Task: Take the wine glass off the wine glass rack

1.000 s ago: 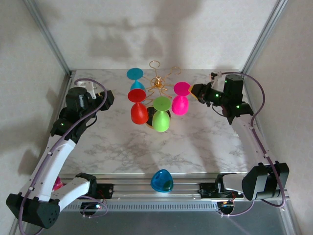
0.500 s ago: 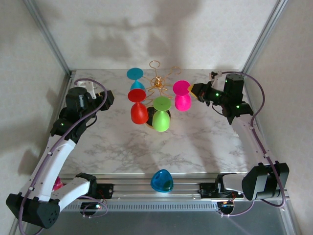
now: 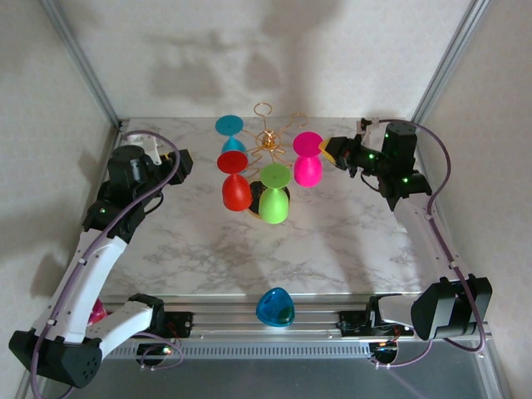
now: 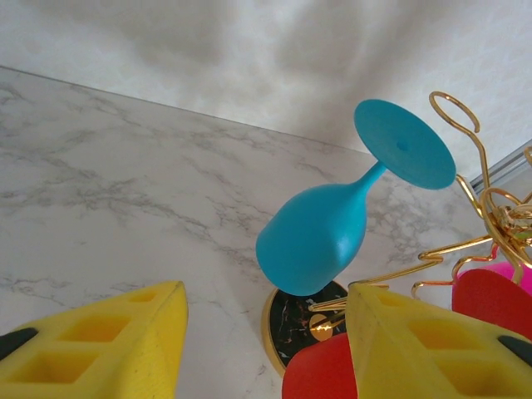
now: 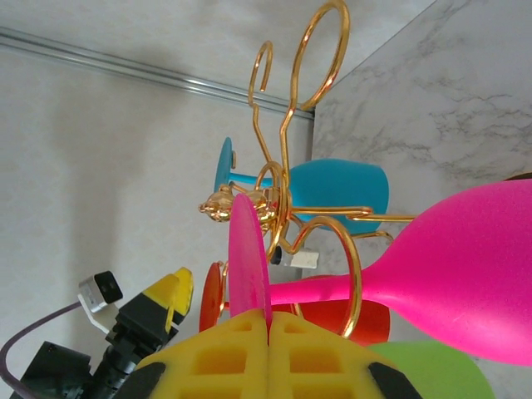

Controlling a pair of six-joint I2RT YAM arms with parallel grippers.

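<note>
On white marble table (image 3: 349, 241), white walls around: wine glass rack (image 3: 268, 141) near far edge, centre. Right fingers (image 5: 216, 353) clamped on pink wine glass (image 5: 465, 283) foot, stem in rack loop. Left fingers (image 4: 100, 341) half open, empty.

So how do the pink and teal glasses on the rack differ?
The pink glass has its foot pinched in the shut right gripper; the teal glass is untouched, the left gripper open short of it. On the rack, pink hangs right, teal far left. Both hang bowl-down.
</note>
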